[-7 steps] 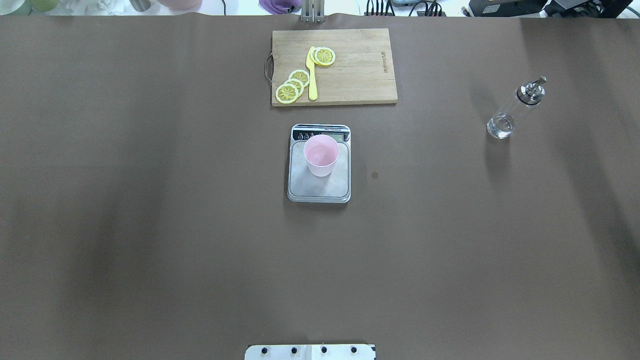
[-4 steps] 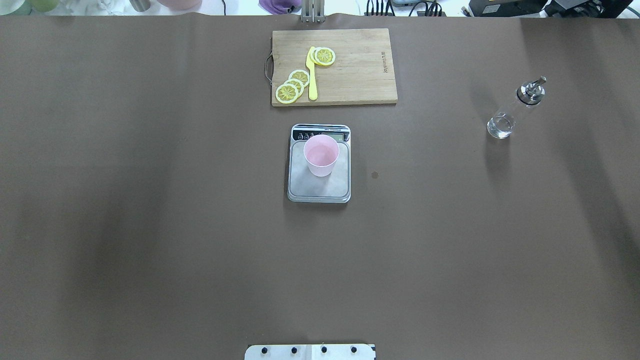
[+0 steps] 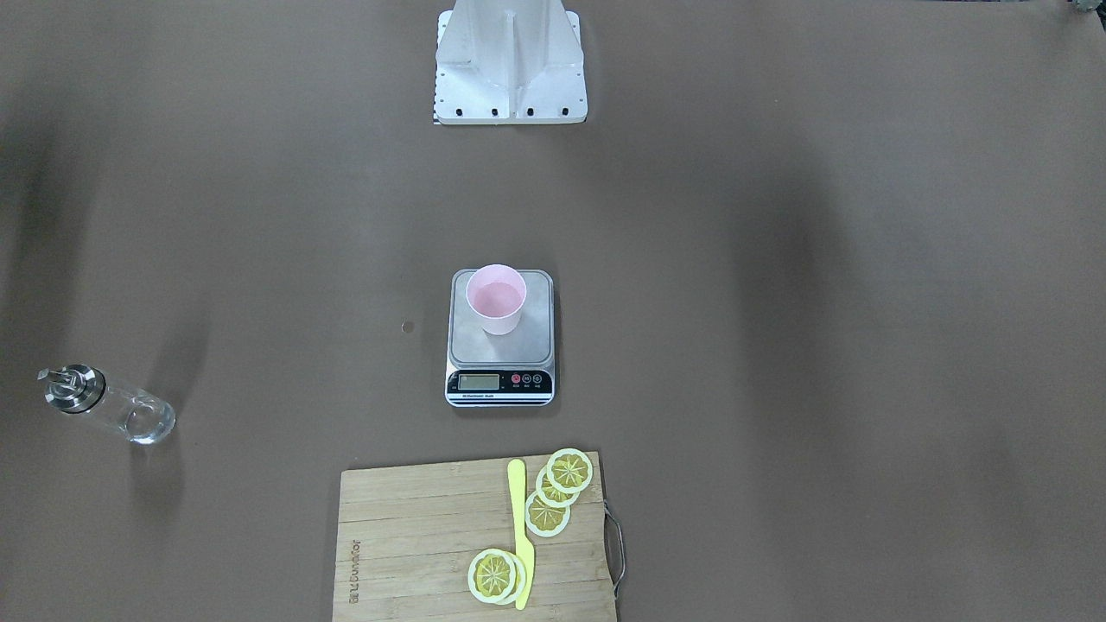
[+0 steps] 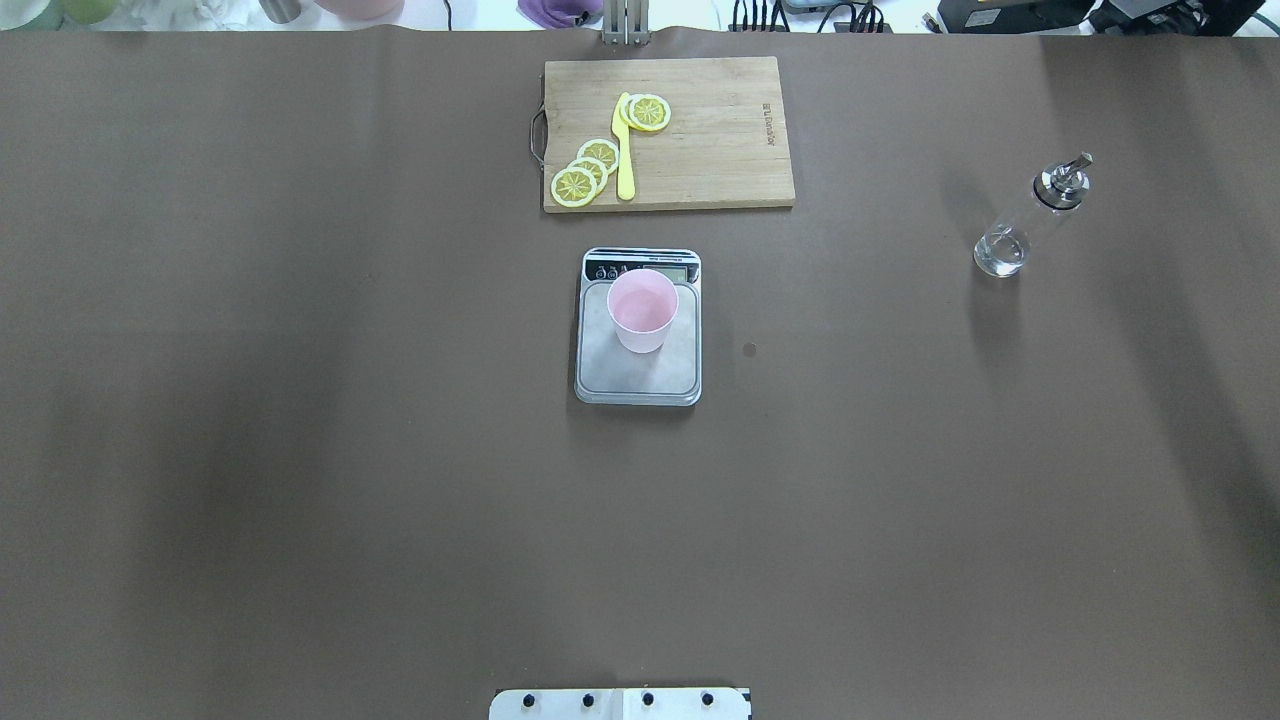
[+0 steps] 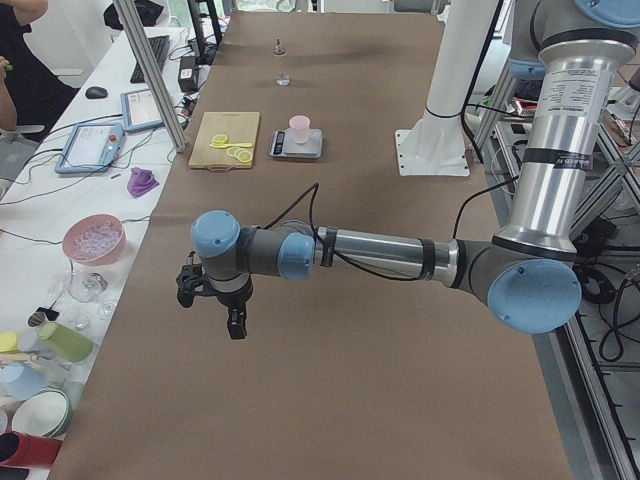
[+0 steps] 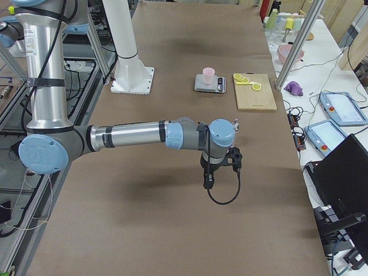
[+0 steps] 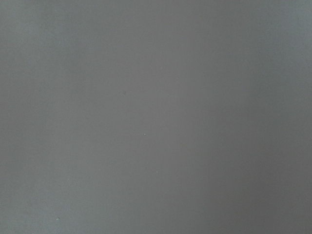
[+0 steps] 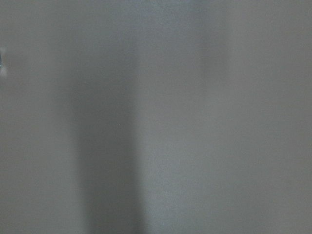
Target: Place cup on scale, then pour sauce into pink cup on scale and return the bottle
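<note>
Nearest the robot, the white base plate (image 4: pixel 620 703) sits at the tabletop (image 4: pixel 300 450) edge, centre.

Both arms are stretched out low over bare brown tabletop, one toward each end, well apart from the task items. The left claw (image 5: pixel 236 322) points down, above the surface. It shows only in the side cam, and it's wide open. Same for the right claw (image 6: pixel 207 181), also pointing down w/ a black cable looped below it: wide open. Both wrist cams show only plain brown surface, no fingers.

Further out, mid-tabletop, is the scale (image 4: pixel 640 378) w/ its black display strip on the side away from the robot. The cup (image 4: pixel 642 310) stands upright on the silver platform, approx in the middle. Its inside looks pink, and contents can't be made out. A small dark spot (image 4: pixel 749 349) marks the tabletop just to the scale's right.

Out on the robot's right, well apart from the scale, the bottle (image 4: pixel 1025 225) stands upright and alone, silver spout on top. The sauce (image 4: pixel 1000 252) fills only its bottom part.

Farthest out, beyond the scale, lies a wooden cutting board (image 4: pixel 720 140) w/ lemon slices (image 4: pixel 575 186) and a yellow knife (image 4: pixel 625 160) on it.
</note>
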You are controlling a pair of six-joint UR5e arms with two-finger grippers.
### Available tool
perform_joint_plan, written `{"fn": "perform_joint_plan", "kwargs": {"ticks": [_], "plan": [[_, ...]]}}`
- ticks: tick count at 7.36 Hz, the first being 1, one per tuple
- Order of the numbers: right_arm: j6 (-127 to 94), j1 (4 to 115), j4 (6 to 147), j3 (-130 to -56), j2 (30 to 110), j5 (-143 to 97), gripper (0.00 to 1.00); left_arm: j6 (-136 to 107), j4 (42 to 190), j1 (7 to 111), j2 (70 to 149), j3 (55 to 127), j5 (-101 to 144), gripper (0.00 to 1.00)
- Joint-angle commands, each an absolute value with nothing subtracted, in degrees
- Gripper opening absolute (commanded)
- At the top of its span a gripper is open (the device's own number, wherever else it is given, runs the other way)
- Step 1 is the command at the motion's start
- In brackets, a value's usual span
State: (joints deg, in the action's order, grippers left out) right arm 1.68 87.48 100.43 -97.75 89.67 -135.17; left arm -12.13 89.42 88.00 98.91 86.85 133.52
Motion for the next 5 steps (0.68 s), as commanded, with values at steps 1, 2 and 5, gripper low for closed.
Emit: {"fn": "perform_joint_plan", "kwargs": {"ticks": [1,2,5], "plan": [[1.50,87.54,100.29,-97.91,90.87,-135.18,1.00,-12.13,89.21,87.98,98.96,86.84,133.59,0.99],[1.32,87.54,100.20,-98.26,91.05,-135.52,1.00,-12.04,89.21,87.98,98.88,86.84,133.59,0.98],[1.32,87.54,100.11,-98.35,90.97,-135.53,1.00,-12.13,89.21,87.98,98.88,86.92,133.59,0.98]]}}
